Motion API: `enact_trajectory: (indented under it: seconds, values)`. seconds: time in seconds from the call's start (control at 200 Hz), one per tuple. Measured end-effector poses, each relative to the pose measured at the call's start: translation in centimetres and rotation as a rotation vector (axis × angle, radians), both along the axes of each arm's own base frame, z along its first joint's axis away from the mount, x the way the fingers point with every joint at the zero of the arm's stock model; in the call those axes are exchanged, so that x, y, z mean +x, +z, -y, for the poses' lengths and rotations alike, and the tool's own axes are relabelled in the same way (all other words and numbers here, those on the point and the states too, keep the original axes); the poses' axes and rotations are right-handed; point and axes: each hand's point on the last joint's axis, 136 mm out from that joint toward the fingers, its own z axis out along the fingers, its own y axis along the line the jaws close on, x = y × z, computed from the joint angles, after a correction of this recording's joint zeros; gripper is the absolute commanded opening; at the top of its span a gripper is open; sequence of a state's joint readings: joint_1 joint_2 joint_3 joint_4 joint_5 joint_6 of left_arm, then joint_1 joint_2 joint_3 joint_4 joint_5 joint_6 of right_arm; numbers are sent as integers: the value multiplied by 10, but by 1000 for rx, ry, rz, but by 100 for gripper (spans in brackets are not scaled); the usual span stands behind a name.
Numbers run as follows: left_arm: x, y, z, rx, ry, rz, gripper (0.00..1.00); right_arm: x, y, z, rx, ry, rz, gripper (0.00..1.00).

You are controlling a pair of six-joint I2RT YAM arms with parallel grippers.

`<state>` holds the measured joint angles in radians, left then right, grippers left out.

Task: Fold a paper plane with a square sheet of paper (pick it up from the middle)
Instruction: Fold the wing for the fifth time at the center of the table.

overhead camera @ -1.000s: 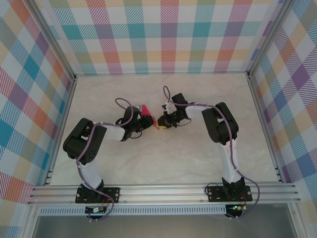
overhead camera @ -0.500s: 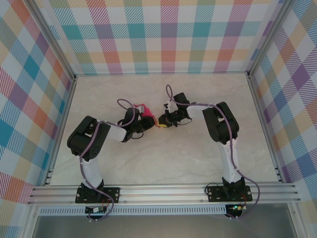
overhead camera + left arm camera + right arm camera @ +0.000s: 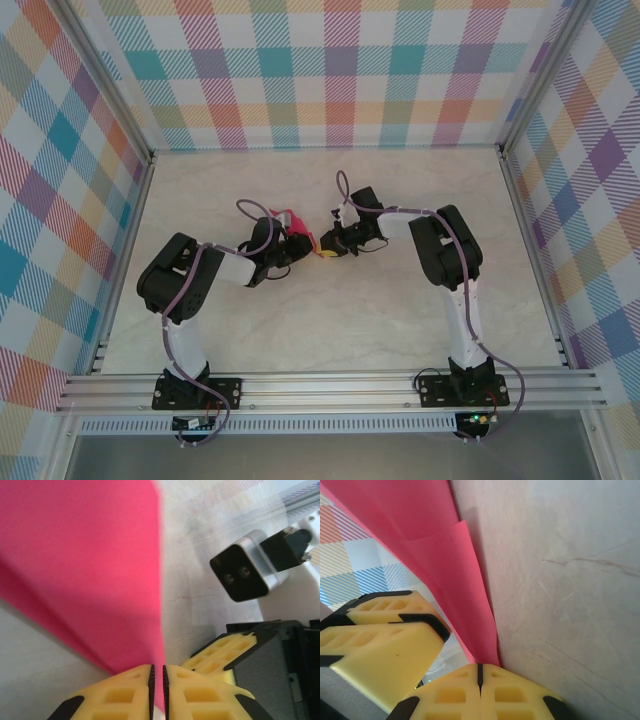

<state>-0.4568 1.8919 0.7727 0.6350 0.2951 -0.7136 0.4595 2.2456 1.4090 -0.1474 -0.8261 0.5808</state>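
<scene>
My left gripper (image 3: 158, 674) is closing on the folded pink paper (image 3: 75, 555), between both arms over the table (image 3: 570, 580). My right gripper (image 3: 480, 669) is clamped on its other end. If I pull too hard, it may rip or slip out.

In the top view the tight spot is the middle of the frame. My left gripper (image 3: 303, 240) and right gripper (image 3: 332, 247) meet almost tip to tip there, the right pinched and the left still closing on the pink sheet (image 3: 291, 221), and I see no gap to pass between them. The left arm (image 3: 190, 285) blocks the lower left and the right arm (image 3: 445, 250) the centre right. The bare table (image 3: 330, 330) between the two arms, low in the frame, is free, and so is the strip below the checked back wall (image 3: 330, 90). The side walls (image 3: 60, 200) and the metal rail (image 3: 330, 385) at the bottom close the space.
</scene>
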Motion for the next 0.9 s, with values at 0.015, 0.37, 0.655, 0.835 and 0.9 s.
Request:
enact_trajectory:
  seconds: [0.015,0.37,0.655,0.835,0.9]
  values:
    - [0,0,0,-1,0,2,15,0,0,0,0,0,0,0]
    - [1,-11,-5,25,22,-19,9,0,0,0,3,0,-5,0]
    - [5,-13,-3,37,25,-48,6,1,0,0,0,-2,-5,4]
    - [6,-15,-4,54,32,-70,5,1,4,0,-5,-3,9,17]
    - [6,-16,-4,58,35,-74,5,4,6,2,-26,-13,34,19]
